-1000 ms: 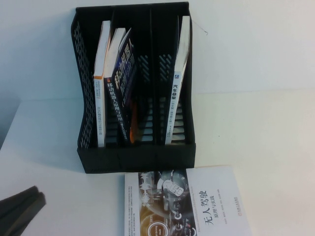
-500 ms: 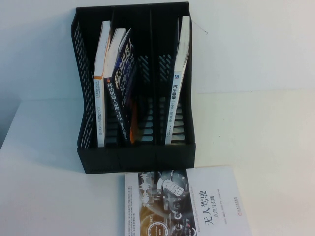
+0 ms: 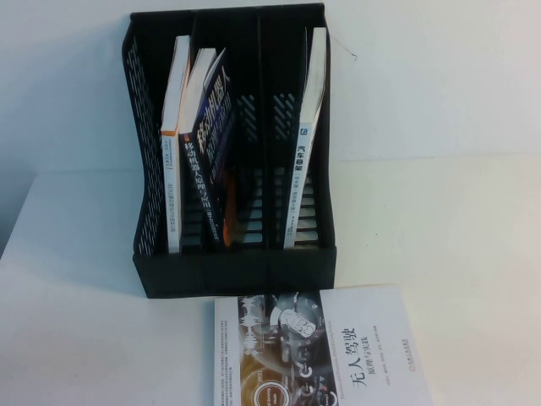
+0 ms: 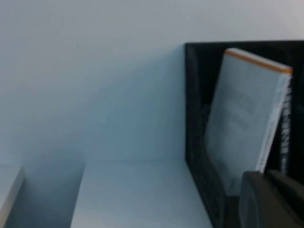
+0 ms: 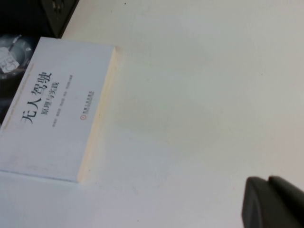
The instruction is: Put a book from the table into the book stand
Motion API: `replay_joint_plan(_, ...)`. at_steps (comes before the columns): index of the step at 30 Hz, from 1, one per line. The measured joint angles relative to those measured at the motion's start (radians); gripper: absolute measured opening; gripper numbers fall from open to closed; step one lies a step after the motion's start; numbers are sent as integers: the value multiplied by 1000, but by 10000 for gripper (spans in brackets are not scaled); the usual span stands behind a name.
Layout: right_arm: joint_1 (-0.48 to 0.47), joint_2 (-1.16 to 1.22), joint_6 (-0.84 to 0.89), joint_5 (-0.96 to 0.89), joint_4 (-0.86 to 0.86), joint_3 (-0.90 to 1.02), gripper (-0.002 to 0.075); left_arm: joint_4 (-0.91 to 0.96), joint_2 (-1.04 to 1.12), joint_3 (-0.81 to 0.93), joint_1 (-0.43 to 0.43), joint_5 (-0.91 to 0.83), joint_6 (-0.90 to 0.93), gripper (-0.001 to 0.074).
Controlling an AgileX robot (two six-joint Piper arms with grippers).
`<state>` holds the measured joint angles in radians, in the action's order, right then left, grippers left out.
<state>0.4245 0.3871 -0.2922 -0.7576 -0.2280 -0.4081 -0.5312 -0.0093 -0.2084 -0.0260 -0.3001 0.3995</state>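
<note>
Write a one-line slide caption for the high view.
Book lies flat before the black book stand; left gripper and right gripper are outside this view.

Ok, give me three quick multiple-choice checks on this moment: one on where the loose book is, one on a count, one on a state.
1. Where is the loose book?
A. Flat on the table in front of the stand
B. Inside the stand
C. On top of the stand

2. How many books stand in the stand?
A. One
B. Three
C. Six

3. What state is the loose book in?
A. Held in a gripper
B. Lying closed, cover up, untouched
C. Lying open

Key: 1 A, it lies on the white table just ahead of the stand's front wall. 2 B, two in the left slots, one at the right. 3 B, the left gripper is beside the stand and the right gripper is over bare table, both clear of it.
</note>
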Motion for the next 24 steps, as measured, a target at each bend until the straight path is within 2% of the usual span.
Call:
replay_joint_plan(2,0,0,0,0,0,2,0,169,1,35,0,13,-181,-3)
replay_joint_plan(4,0,0,0,0,0,2,-1,277,-1,76,0,55,-282,-3)
replay_joint_plan(9,0,0,0,0,0,2,0,399,-1,213,-2,250,-365,-3)
replay_joint_plan(12,0,0,0,0,0,2,-1,444,-1,230,-2,276,-420,-3)
replay_joint_plan(17,0,0,0,0,0,3,0,506,-1,232,-2,165,-524,-3)
replay_joint_plan(22,0,0,0,0,0,3,0,558,-1,233,-2,-25,-551,-3)
replay_joint_plan(24,0,0,0,0,0,3,0,562,-1,233,-2,-43,-553,-3)
